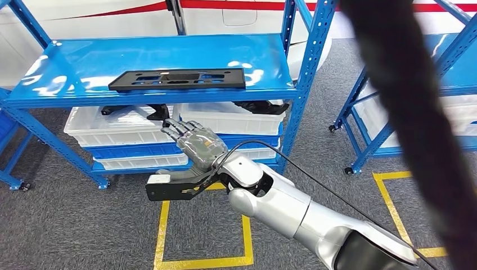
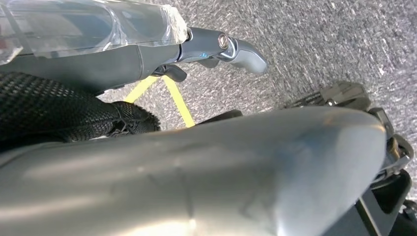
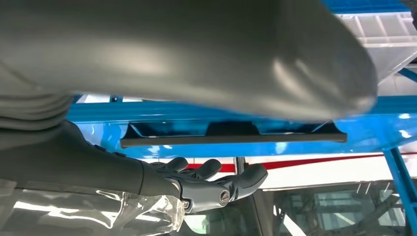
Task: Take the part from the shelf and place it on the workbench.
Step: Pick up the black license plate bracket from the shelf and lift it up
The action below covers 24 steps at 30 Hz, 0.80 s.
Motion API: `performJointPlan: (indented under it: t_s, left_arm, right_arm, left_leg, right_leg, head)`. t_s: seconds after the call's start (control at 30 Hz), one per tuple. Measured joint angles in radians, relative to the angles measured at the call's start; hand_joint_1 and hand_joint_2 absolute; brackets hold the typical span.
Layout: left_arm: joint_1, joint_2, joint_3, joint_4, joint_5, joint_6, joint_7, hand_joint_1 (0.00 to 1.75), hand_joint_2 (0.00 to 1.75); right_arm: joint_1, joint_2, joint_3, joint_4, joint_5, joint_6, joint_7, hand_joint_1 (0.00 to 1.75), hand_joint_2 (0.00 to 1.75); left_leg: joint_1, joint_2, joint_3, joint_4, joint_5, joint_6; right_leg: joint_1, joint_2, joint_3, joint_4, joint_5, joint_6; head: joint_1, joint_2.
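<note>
My right hand [image 1: 194, 143] is raised in front of the shelf unit, fingers spread and slightly curled with nothing in them, its grey metallic back facing up and a black cable running back along my silver forearm. At about twelve o'clock from it, a little beyond my fingertips and untouched, the part [image 1: 178, 79] lies flat near the front edge of the top shelf [image 1: 73, 67]: a long, thin, matte black rectangular plate with several oblong cut-outs through which the blue shows. From my right wrist the same plate [image 3: 231, 138] appears edge-on as a slim dark bar against the glossy blue, my dark fingers [image 3: 211, 184] open beneath it. The shelf is smooth painted blue metal with bright reflections, carried on perforated blue uprights with small castors. On the level below sit white plastic bins [image 1: 112, 126] with ribbed rims, holding dark objects I cannot make out clearly. My left hand [image 2: 231, 49] hangs low over the floor; its fingers seem loosely curled, but the close, blurred view does not let me tell its state. The floor is speckled grey carpet [image 1: 67, 225] marked with yellow tape squares [image 1: 163, 236], and a second blue rack [image 1: 360, 112] stands at about three o'clock.
</note>
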Motion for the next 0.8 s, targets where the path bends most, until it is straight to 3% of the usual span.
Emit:
performJointPlan:
  t_s: [0.03,0.1,0.17,0.2,0.23,0.3,0.33,0.37,0.47,0.53,0.63,0.67,0.7,0.73,0.8]
  left_arm:
    - [0.000,0.000,0.000,0.000,0.000,0.000,0.000,0.00,0.00]
    - [-0.001,0.001,0.000,0.000,0.000,0.000,0.000,0.00,0.00]
    - [-0.001,0.001,0.000,0.000,0.000,0.000,0.000,0.00,0.00]
    - [-0.001,0.001,0.000,0.000,0.000,0.000,0.000,0.00,0.00]
    - [-0.001,0.001,0.000,0.000,0.000,0.001,0.000,0.00,0.00]
    - [-0.001,0.001,0.000,0.000,-0.001,0.001,0.000,0.00,0.00]
    - [-0.001,0.001,0.000,0.000,-0.001,0.001,0.000,0.00,0.00]
    - [-0.001,0.001,0.000,0.000,-0.001,0.001,0.000,0.00,0.00]
    - [0.000,0.000,0.000,0.000,-0.002,0.002,0.000,0.00,0.00]
    - [0.000,0.000,0.000,0.000,-0.002,0.003,0.000,0.00,0.00]
    - [0.000,0.000,0.000,0.000,-0.002,0.004,0.000,0.00,0.00]
    - [0.001,0.000,0.000,0.000,-0.001,0.004,0.000,0.00,0.00]
    - [0.002,0.000,0.000,0.000,-0.001,0.005,0.000,0.00,0.00]
    - [0.002,0.000,0.000,0.000,-0.001,0.005,0.000,0.00,0.00]
    - [0.003,-0.002,0.000,0.000,0.000,0.005,0.000,0.00,0.00]
  right_arm:
    - [-0.001,0.001,0.000,0.000,0.000,0.000,-0.001,0.00,0.00]
    - [-0.001,0.002,0.001,0.000,-0.001,0.002,-0.003,0.00,0.00]
    - [0.002,0.002,0.002,0.000,-0.001,0.006,-0.004,0.00,0.00]
    - [0.004,0.002,0.002,0.000,-0.001,0.006,-0.004,0.00,0.00]
    - [0.004,0.002,0.003,0.000,-0.001,0.007,-0.004,0.00,0.00]
    - [0.004,0.002,0.003,0.000,-0.001,0.007,-0.003,0.00,0.00]
    - [0.003,0.003,0.003,0.000,-0.001,0.007,0.000,0.00,0.00]
    - [0.003,0.003,0.003,0.000,0.000,0.007,0.004,0.00,0.44]
    - [0.002,0.004,0.003,0.000,0.005,0.007,0.017,0.00,1.75]
    - [0.001,0.004,0.003,0.000,0.009,0.007,0.024,0.00,1.75]
    - [0.001,0.004,0.003,0.004,0.012,0.015,0.036,0.00,1.75]
    - [0.002,0.004,0.003,0.007,0.012,0.018,0.040,0.00,1.75]
    - [0.003,0.004,0.003,0.010,0.012,0.022,0.044,0.00,1.75]
    - [0.003,0.004,0.003,0.013,0.011,0.024,0.047,0.00,1.75]
    - [0.001,0.004,0.003,0.017,0.005,0.027,0.051,0.00,1.75]
  left_leg:
    - [0.002,0.000,-0.018,0.039,-0.021,-0.007]
    - [0.011,-0.001,-0.087,0.173,-0.079,-0.020]
    - [0.020,-0.001,-0.147,0.270,-0.099,-0.030]
    - [0.024,-0.001,-0.151,0.264,-0.081,-0.035]
    - [0.027,-0.001,-0.133,0.216,-0.047,-0.039]
    - [0.031,-0.002,-0.068,0.070,0.025,-0.045]
    - [0.032,-0.003,-0.042,0.016,0.044,-0.042]
    - [0.031,-0.004,-0.029,-0.012,0.049,-0.036]
    - [0.026,-0.006,-0.023,-0.021,0.044,-0.008]
    - [0.027,-0.006,-0.016,-0.023,0.042,0.007]
    - [0.025,-0.005,-0.008,-0.024,0.035,0.019]
    - [0.023,-0.005,-0.005,-0.024,0.033,0.022]
    - [0.021,-0.006,-0.001,-0.024,0.030,0.024]
    - [0.018,-0.007,0.005,-0.024,0.026,0.024]
    - [0.014,-0.009,0.016,-0.024,0.018,0.023]
  right_leg:
    - [-0.005,0.000,0.003,-0.004,0.001,-0.001]
    - [-0.009,0.001,0.006,-0.004,-0.001,-0.003]
    - [-0.011,0.002,0.008,-0.004,-0.005,-0.002]
    - [-0.013,0.004,0.010,-0.003,-0.007,0.000]
    - [-0.015,0.006,0.014,-0.003,-0.010,0.004]
    - [-0.017,0.011,0.023,-0.002,-0.018,0.016]
    - [-0.016,0.013,0.025,-0.001,-0.022,0.021]
    - [-0.015,0.015,0.026,0.000,-0.024,0.026]
    - [-0.016,0.015,0.029,0.000,-0.031,0.038]
    - [-0.018,0.011,0.008,0.053,-0.062,0.046]
    - [-0.018,0.007,-0.099,0.260,-0.141,0.050]
    - [-0.018,0.007,-0.128,0.305,-0.147,0.049]
    - [-0.017,0.007,-0.138,0.310,-0.133,0.046]
    - [-0.015,0.007,-0.128,0.273,-0.101,0.040]
    - [-0.006,0.006,-0.069,0.133,-0.023,0.021]
  head:
    - [-0.001,0.000]
    - [-0.004,0.000]
    - [-0.004,0.000]
    - [-0.004,0.000]
    - [-0.004,0.000]
    - [-0.005,0.000]
    - [-0.006,0.000]
    - [-0.007,0.000]
    - [-0.008,0.000]
    - [-0.008,0.000]
    - [-0.007,0.000]
    - [-0.007,0.000]
    - [-0.007,0.000]
    - [-0.007,0.000]
    - [-0.008,0.000]
